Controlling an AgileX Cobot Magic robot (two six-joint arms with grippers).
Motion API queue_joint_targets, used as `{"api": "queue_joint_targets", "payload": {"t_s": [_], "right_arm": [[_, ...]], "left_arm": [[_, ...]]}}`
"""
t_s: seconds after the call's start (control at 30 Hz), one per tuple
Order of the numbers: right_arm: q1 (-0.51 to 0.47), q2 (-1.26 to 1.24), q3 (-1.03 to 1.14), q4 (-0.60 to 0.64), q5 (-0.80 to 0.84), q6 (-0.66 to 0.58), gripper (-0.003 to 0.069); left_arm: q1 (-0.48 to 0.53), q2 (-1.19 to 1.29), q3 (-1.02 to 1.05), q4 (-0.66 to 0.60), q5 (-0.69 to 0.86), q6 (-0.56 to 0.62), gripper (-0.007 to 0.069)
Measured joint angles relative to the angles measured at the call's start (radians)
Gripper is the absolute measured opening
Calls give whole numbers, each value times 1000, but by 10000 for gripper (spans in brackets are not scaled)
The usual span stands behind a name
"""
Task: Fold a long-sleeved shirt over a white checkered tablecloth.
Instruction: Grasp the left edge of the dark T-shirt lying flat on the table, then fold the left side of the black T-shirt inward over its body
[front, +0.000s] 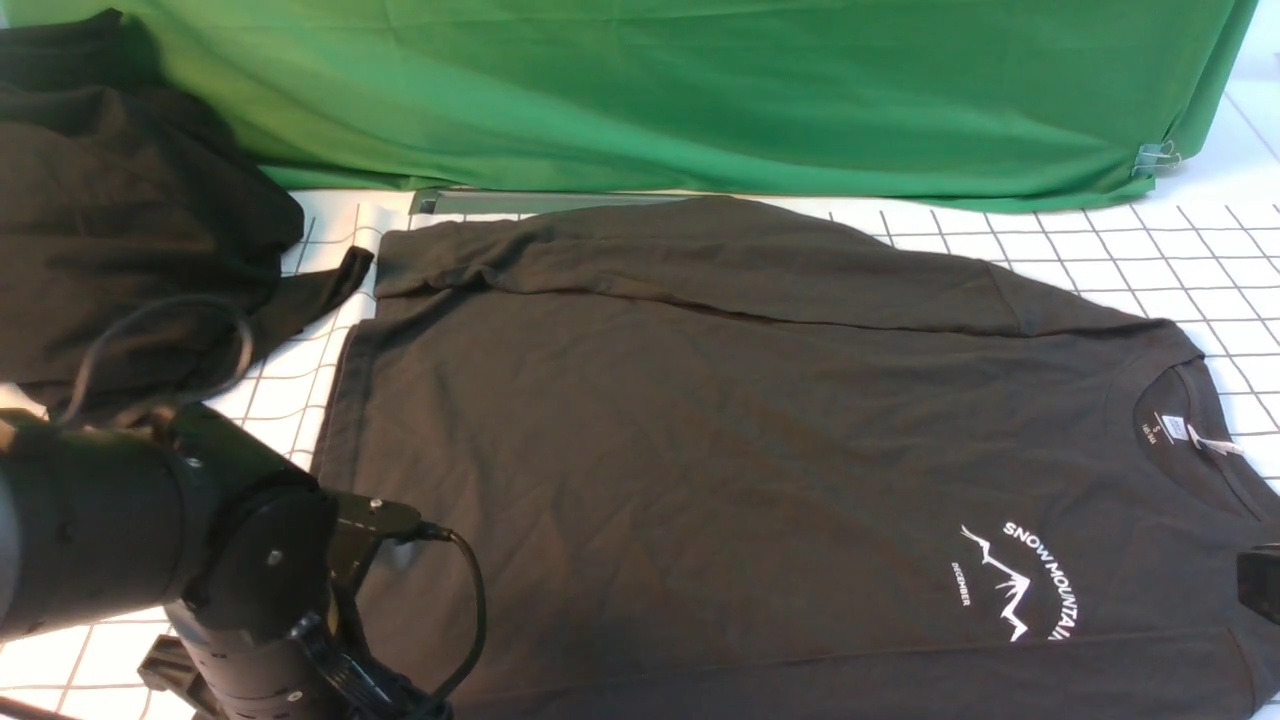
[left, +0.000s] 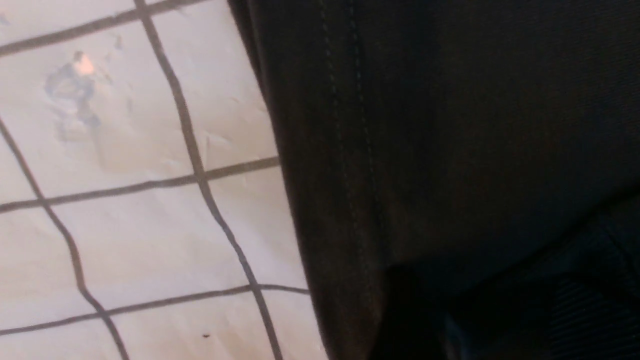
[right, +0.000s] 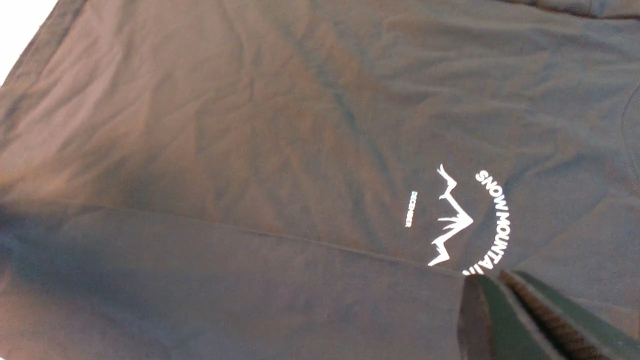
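Though left end effector (front: 330, 690) unreadable, right end effector (right: 515, 320) pressed together well above shirt (front: 700, 420).

Shirt: the long-sleeved shirt (front: 700, 450) lies flat, front up, neck to the right, hem to the left.
Sleeve: 1 sleeve (front: 700, 260) is folded along the body's far edge.
Print: white "SNOW MOUNTAIN" print (front: 1020, 580) near the right, near side.
Label: white neck label (front: 1165, 430) inside the round neck.
Surface: the white checkered tablecloth (front: 1150, 250) shows left and far right of the shirt.
Back: green cloth (front: 700, 90), with 1 clip (front: 1150, 158) at its right end.
Far left: dark garment bundle (front: 120, 220), its tip just beside the shirt's corner.
Near left: black left arm (front: 150, 540) with a looped cable (front: 470, 610).
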Motion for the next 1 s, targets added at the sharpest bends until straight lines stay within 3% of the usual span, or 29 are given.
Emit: {"api": "queue_joint_targets", "payload": {"t_s": [0.13, 0.2, 0.33, 0.4, 0.63, 0.73, 1.0], "right_arm": [[0, 0, 0, 1, -3, 0, 8], [0, 0, 0, 3, -3, 0, 8], [0, 0, 0, 3, -3, 0, 8], [0, 0, 0, 3, -3, 0, 8], [0, 0, 0, 4, -3, 1, 10], [0, 0, 0, 6, -3, 21, 10], [0, 0, 0, 15, -22, 46, 10]], "left_arm": [[0, 9, -3, -6, 4, 16, 416], [0, 12, -8, -19, 5, 34, 332], [-2, 12, -16, -30, 44, 63, 81], [-2, -8, -25, -30, 78, 78, 28], [-2, -141, -127, -30, 132, 115, 15], [2, -175, -284, -15, 153, 154, 15], [167, -28, -696, -24, 173, 255, 15]]}}
